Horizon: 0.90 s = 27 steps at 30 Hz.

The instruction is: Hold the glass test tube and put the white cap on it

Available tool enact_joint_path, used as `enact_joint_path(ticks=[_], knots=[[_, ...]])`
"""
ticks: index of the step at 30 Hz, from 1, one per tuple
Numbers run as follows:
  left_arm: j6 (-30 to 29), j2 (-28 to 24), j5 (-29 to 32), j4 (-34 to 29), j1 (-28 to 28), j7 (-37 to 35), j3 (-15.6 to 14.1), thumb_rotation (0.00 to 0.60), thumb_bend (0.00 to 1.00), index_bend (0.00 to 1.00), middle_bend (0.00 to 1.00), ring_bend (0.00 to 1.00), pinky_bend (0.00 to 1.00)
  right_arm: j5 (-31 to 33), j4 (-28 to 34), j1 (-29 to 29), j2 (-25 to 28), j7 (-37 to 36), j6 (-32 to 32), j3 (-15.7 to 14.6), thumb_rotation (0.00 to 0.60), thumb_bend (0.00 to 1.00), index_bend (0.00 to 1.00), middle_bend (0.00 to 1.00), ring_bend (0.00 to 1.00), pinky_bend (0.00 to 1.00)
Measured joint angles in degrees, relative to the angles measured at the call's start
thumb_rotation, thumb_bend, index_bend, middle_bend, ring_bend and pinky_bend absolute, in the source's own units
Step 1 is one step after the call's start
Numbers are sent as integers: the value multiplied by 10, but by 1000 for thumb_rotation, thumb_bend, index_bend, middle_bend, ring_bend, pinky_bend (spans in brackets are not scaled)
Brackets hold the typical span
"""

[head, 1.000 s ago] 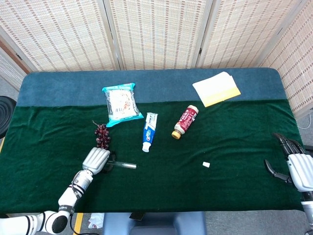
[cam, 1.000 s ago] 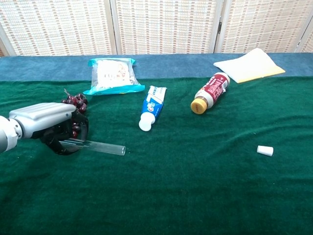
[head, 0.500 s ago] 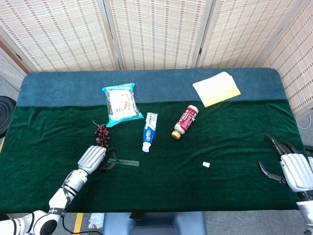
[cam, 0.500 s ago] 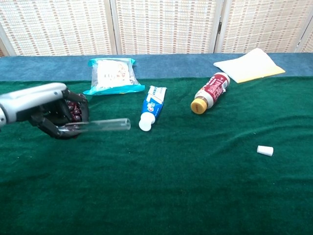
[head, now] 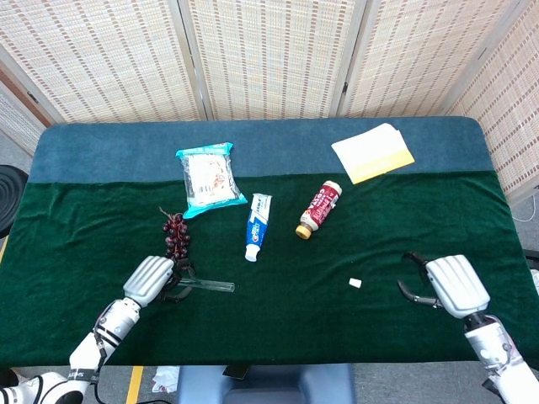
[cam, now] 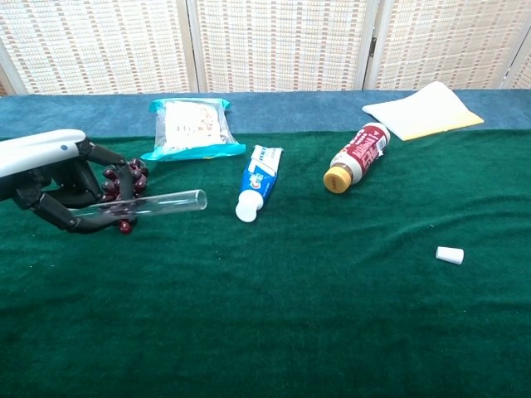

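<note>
— What's my left hand point(cam: 58, 178) doing?
— I see it gripping the glass test tube point(cam: 153, 203), lifted off the counter point(cam: 290, 332), open end pointing right, grapes point(head: 176, 233) just behind.
— And my right hand point(head: 446, 284)?
— Empty, fingers curled but apart, near the white cap point(head: 355, 284), which lies on the green cloth.

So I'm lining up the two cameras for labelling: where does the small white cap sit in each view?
Head view: the white cap lies on the green cloth, right of centre, below the brown bottle and left of the right hand.
Chest view: the white cap lies at the right, below and right of the brown bottle; the right hand is not in this picture.
Shared landmark: the brown bottle with its yellow lid.
</note>
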<state>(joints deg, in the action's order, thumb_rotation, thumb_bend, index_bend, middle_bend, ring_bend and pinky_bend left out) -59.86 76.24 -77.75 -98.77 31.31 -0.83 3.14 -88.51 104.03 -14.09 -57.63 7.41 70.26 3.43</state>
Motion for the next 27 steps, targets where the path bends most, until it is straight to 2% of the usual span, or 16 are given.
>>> enact_joint_path(ticks=[6,8,14,20,22,27], knots=[[3,0,4,0,-5,3,-6,600,582,678,1000,972,962,43,-24,-28,-35,47,-47,3,253,437,431,914,1000,1000],[3,1,4,1,-6,3,-7,600,582,678,1000,971,962,55,-37,-33,-45,61,-54,4,272,369,433,926,1000,1000],[1,3,2,2,-9,4,-7,600,582,679,1000,971,962,97,-84,-48,-79,80,-83,7,275,270,433,935,1000,1000],[0,4,2,3,-10,6,-6,600,581,679,1000,971,962,116,-134,-65,-127,109,-100,7,278,259,430,935,1000,1000],[0,5,3,3,-11,6,-6,600,581,679,1000,971,962,119,-149,-71,-144,117,-102,8,277,259,408,935,1000,1000],[-1,5,2,3,-13,6,-6,600,581,678,1000,972,962,121,-182,-84,-182,136,-104,8,277,259,244,935,1000,1000]])
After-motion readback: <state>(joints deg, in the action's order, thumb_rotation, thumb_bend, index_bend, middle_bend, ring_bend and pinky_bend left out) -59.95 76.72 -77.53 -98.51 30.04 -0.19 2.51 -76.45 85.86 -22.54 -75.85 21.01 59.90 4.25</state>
